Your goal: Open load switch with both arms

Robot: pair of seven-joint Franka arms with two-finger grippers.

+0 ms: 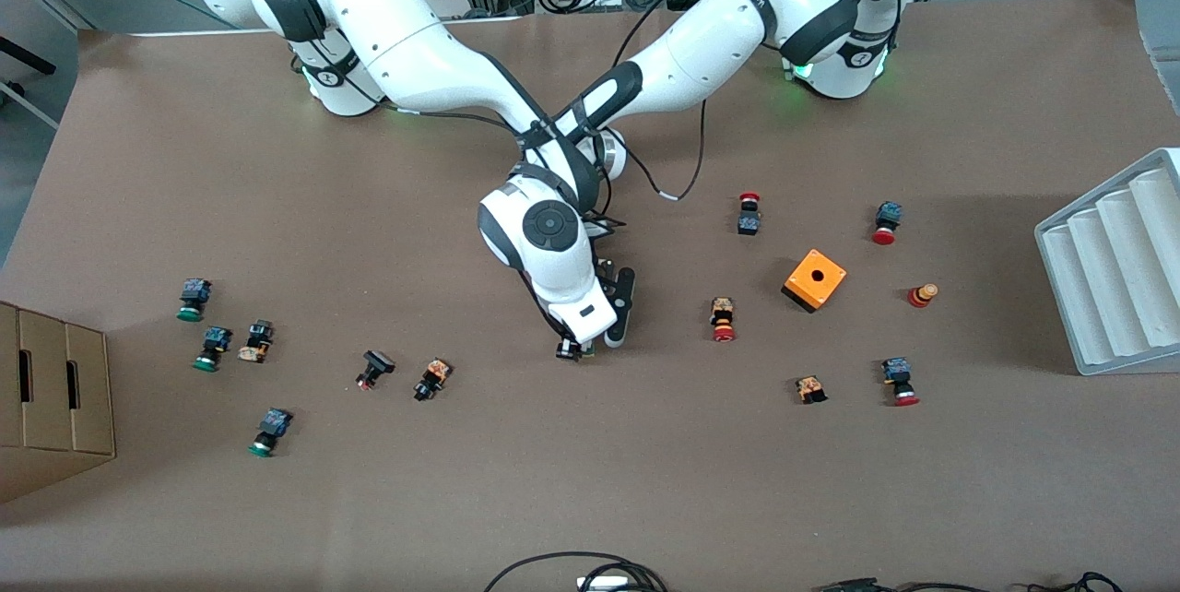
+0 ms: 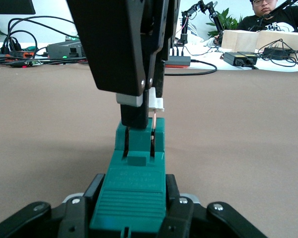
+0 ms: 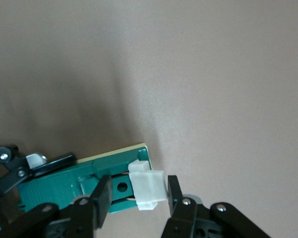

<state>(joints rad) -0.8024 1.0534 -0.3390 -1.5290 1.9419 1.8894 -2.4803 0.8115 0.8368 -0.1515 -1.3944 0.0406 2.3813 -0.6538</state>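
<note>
The green load switch is low over the middle of the table, where both arms cross. My left gripper is shut on its ribbed end, one finger pressed on each side. My right gripper comes down from above onto the switch's white piece. It stands narrowly open astride that piece along the switch's length. One finger is close against the piece's outer end. The second finger is over the green body, with a gap showing. A thin copper wire runs under the white piece.
An orange box and several red-capped push buttons lie toward the left arm's end. Several green-capped buttons lie toward the right arm's end, near a cardboard box. A white ribbed tray stands at the table's edge. Cables lie at the near edge.
</note>
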